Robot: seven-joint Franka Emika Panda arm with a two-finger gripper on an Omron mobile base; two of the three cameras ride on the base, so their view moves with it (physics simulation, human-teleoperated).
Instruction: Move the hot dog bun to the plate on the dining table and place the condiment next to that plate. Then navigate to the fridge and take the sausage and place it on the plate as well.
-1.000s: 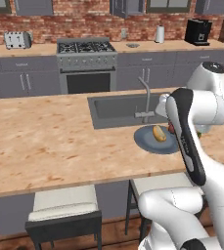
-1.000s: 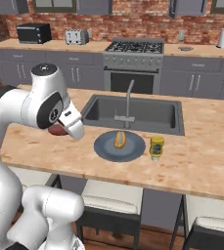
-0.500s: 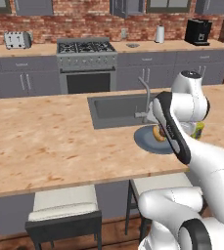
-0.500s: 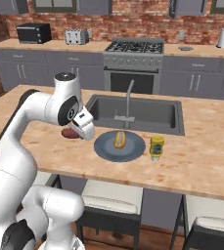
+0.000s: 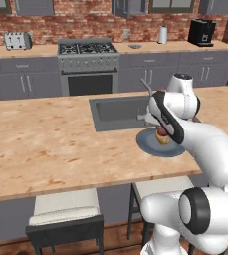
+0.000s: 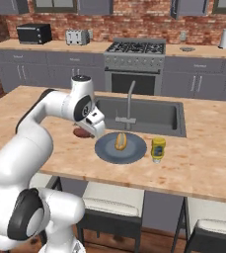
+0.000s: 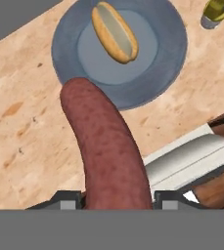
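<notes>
Claw [image 7: 117, 204] clamped on sausage [image 7: 108, 151] | now nearer plate [image 7: 69, 29] | bun [image 7: 115, 32] unmoved

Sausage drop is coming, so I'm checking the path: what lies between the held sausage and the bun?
Hand view: just bare plate surface separates the sausage from the hot dog bun.

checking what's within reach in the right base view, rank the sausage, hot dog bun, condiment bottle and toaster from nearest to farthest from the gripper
1. The sausage, held in the gripper, over the table left of the plate.
2. The hot dog bun, on the plate, to the gripper's right.
3. The condiment bottle, beside the plate's right edge.
4. The toaster, on the back counter.
</notes>
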